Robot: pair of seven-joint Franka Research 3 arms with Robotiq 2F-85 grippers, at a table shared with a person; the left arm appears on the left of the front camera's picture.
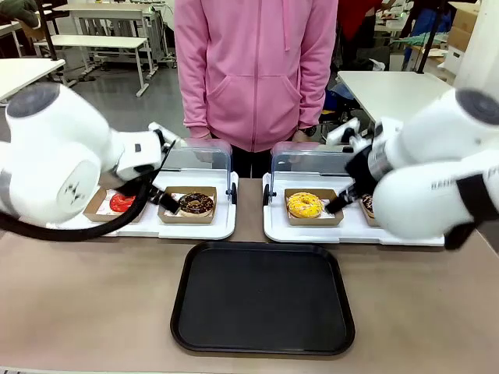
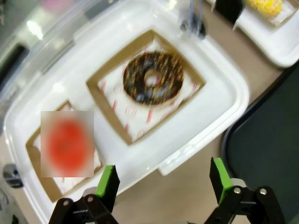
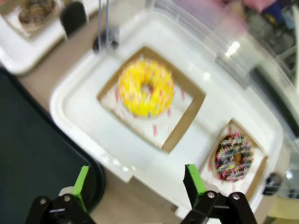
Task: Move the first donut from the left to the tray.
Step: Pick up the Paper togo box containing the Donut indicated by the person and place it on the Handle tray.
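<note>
Both left gripper and right gripper gape; red donut sits in brown holder.

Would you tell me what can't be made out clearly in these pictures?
Red donut: front view, partly behind the left arm; left wrist view, blurred over.
Sprinkled donut: front view, mostly behind the right arm.
Black tray: wrist views, cut off by the edges.

A robotics lab or open workroom: a white robot left arm and right arm flank a plain brown surface, with a person standing across it. Behind, bare white worktables and a bench stand on a grey floor, with cardboard boxes at the far right.
</note>
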